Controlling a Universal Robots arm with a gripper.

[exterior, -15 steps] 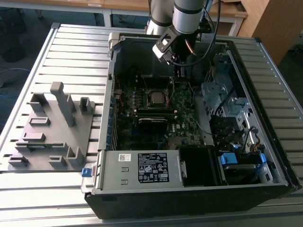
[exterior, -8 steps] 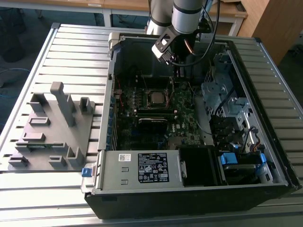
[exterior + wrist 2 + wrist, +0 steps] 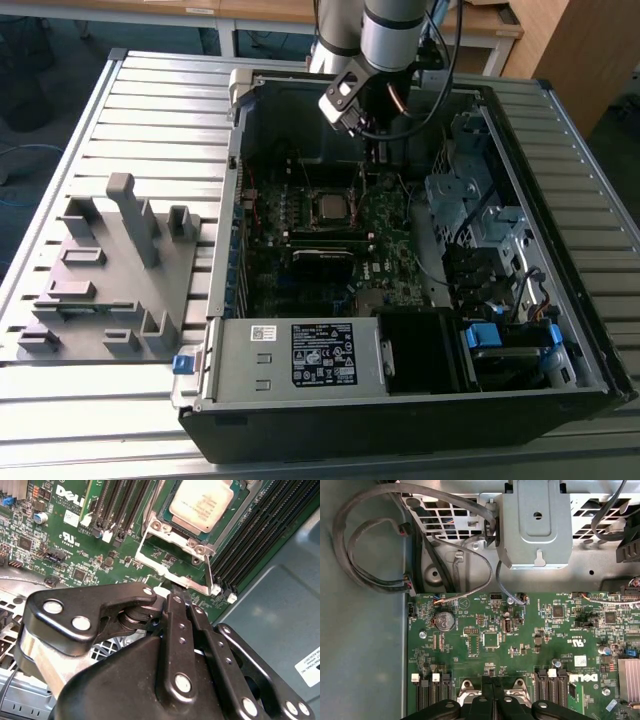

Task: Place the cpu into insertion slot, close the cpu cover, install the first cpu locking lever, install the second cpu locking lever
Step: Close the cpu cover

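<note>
The cpu (image 3: 202, 505), a square chip with a silver-grey top, lies flat in the insertion slot (image 3: 160, 527) on the green motherboard. The exterior view shows the cpu (image 3: 332, 207) mid-board inside the open computer case. The cpu cover (image 3: 167, 575), a thin silvery frame, stands swung up off the socket on the side toward me. My gripper (image 3: 181, 596) is shut, its black fingertips meeting at the cover's raised outer edge. In the first wrist view the gripper (image 3: 492, 682) sits between the cover's two silvery corners (image 3: 466, 686). From outside, the gripper (image 3: 378, 158) hangs just behind the socket.
Long black memory slots (image 3: 120, 505) flank the socket on both sides. The case walls, a drive cage (image 3: 470, 200) and the power supply (image 3: 300, 355) enclose the board. Looped cables (image 3: 370, 545) and a metal bracket (image 3: 535, 525) lie beyond it. A grey fixture (image 3: 110, 270) stands on the table.
</note>
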